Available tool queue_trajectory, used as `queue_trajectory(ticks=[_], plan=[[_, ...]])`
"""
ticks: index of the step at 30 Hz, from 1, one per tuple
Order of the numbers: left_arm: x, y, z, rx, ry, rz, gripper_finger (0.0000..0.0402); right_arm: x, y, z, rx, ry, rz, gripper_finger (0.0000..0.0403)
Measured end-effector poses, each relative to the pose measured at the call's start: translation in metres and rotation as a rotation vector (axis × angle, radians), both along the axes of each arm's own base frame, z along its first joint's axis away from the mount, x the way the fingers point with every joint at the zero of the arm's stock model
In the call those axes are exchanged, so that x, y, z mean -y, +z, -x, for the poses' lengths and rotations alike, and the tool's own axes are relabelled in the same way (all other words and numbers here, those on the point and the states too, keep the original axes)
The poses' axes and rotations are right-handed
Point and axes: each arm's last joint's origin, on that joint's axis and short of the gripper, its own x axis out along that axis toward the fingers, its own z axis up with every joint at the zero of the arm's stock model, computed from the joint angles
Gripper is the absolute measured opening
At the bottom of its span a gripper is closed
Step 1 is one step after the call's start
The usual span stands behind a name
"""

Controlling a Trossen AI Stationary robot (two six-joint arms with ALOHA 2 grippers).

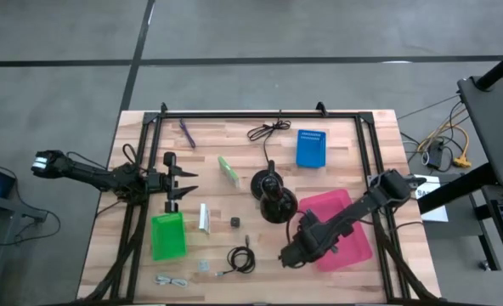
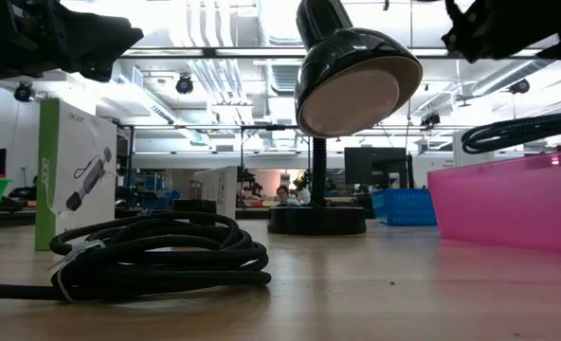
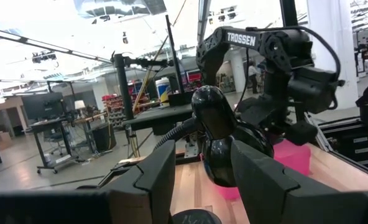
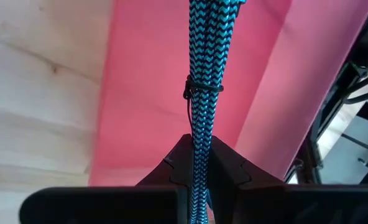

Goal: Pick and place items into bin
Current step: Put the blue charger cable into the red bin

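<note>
My right gripper [image 1: 291,255] hangs at the near left corner of the pink bin [image 1: 353,229], shut on a bundle of blue-and-black braided cable [image 4: 199,56] that runs out over the bin's pink floor [image 4: 153,93]. My left gripper [image 1: 183,183] waits open at the table's left, with nothing between its fingers [image 3: 202,180]. On the wood lie a coiled black cable [image 1: 239,259], a tiny black cube [image 1: 234,221], a white packet [image 1: 204,217], a green packet [image 1: 228,169], a purple pen [image 1: 186,132], a loose black cord [image 1: 268,129] and clear bits [image 1: 172,279]. My right gripper pinches the braided cable bundle [image 4: 199,165] between its two fingers, several strands together, just short of the thin black tie [image 4: 201,89] that binds them. The fingers slant down from above and lie along the bundle. The bundle stretches straight away from the fingertips; its far end is out of the picture.
A black lamp on a round base [image 1: 273,197] stands mid-table, just left of the pink bin. A green bin [image 1: 168,235] sits near left and a blue bin [image 1: 311,147] far right. A black frame [image 1: 260,113] rims the table.
</note>
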Motion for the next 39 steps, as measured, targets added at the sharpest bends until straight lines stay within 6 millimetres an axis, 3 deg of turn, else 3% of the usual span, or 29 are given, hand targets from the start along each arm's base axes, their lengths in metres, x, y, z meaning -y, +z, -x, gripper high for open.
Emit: queue_trajectory(ticks=[17,39], plan=[[0.0,0.0,0.0,0.0,-0.003,-0.001,0.0141,0.025,-0.003,-0.011,0.004,-0.034,-0.021,0.0018],[0.0,0.0,0.0,-0.001,0.001,0.0,0.0141,0.029,-0.041,-0.002,-0.008,-0.034,-0.016,0.0018]])
